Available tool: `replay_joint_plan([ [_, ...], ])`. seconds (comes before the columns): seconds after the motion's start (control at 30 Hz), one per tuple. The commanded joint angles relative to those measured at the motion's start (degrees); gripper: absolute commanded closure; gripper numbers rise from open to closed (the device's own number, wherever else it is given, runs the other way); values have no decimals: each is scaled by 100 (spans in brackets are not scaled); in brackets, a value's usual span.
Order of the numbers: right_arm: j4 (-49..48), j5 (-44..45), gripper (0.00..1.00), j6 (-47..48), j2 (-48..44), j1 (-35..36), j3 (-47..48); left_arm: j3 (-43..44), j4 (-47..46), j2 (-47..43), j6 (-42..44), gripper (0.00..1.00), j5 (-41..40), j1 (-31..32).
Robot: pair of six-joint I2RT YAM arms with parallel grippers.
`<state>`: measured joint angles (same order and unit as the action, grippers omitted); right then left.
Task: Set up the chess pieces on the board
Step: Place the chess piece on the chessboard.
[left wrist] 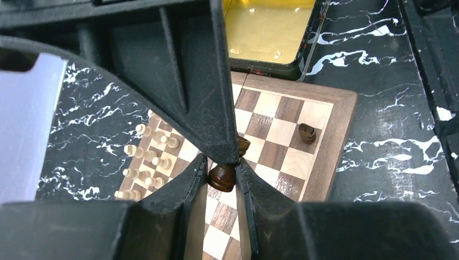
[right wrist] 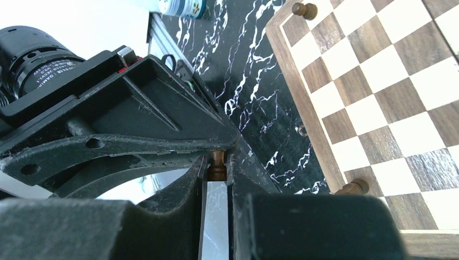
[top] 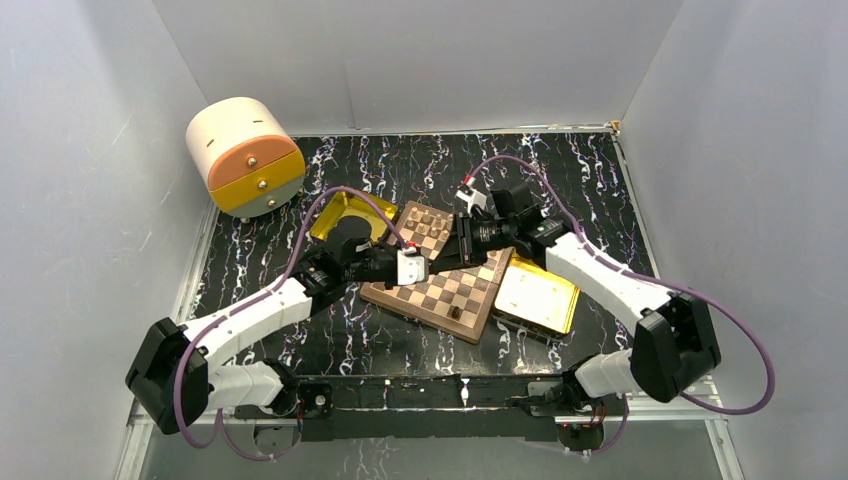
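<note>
Drawer drum (top: 245,157): a cream cylinder with orange and yellow drawer fronts is seen at the far left of the black marbled tabletop (top: 250,280).
Left gold tray (top: 340,212): it is placed just beyond the left arm and is partly hidden by it.
Left end effector (left wrist: 222,172): it is closed on a dark piece (left wrist: 222,179), with a finger pressed to each side, above the board.
Board (left wrist: 336,142): the checkered wooden chessboard is laid mid-tabletop, between the two gold trays.
Light pieces (left wrist: 145,162): they are gathered in a cluster on one side of the board, upright.
Loose dark pieces: one (left wrist: 307,133) is set on a square near the rim, and another (left wrist: 244,145) is seen near the board's left corner.
Right end effector (right wrist: 217,162): it is closed on the dark piece too; the tips of both end effectors are brought together on it.
Right gold tray (top: 540,295): it is placed just beside the board's right edge, partly under the right arm.
</note>
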<state>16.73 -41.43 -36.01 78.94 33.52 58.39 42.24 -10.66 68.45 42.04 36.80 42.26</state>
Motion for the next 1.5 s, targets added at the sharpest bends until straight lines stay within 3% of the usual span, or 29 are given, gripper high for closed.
replay_joint_plan([
  [0.0,-874,638,77,-312,-708,4,-357,299,-103,44,-870,87,-230,42],
  [0.23,-1031,1641,72,-515,-1450,1,-715,410,-747,142,-2045,94,-788,44],
  [0.4,-1316,1824,72,-708,-1646,7,-886,532,-952,260,-2534,96,-792,40],
  [0.8,-1860,1923,63,-1045,-1531,11,-996,635,-894,310,-2952,96,-852,38],
  [1.27,-1543,2059,58,-1180,-1203,8,-876,687,-814,360,-2985,97,-937,44],
  [1.47,-1816,1996,76,-1321,-1304,12,-997,695,-756,395,-3009,97,-1021,42],
])
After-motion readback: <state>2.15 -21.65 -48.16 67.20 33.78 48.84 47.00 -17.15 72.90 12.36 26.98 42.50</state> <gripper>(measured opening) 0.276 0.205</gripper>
